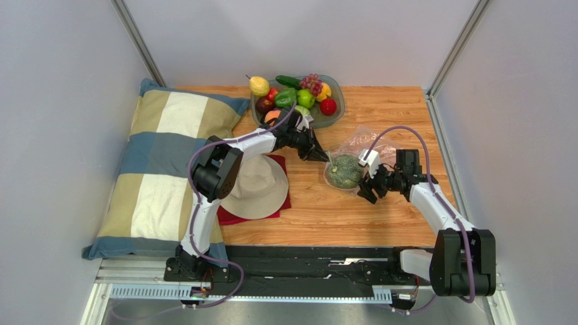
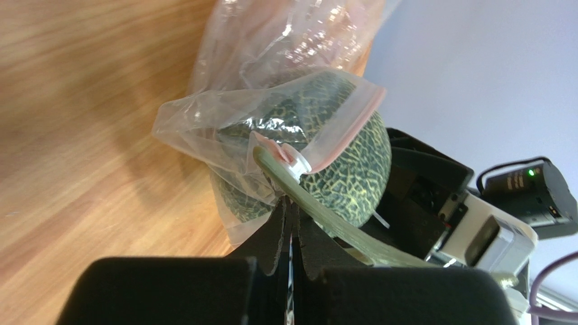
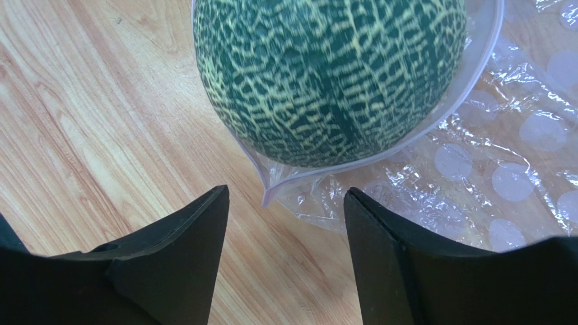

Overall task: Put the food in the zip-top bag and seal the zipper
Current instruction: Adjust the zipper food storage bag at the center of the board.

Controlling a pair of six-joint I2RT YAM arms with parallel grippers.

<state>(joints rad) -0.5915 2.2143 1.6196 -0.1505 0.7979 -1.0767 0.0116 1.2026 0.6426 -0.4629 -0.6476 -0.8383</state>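
The green melon (image 1: 343, 171) sits partway inside the mouth of the zip-top bag (image 1: 361, 141) on the wooden table (image 1: 319, 217). The bag's body trails off toward the far right. At the melon's far-left side, the left gripper (image 1: 319, 154) is clenched on the mouth edge beside the pink zipper (image 2: 347, 122). The right gripper (image 3: 285, 196) is released and empty. The melon lies just ahead of its fingers, so this arm seems best placed to nudge it deeper.
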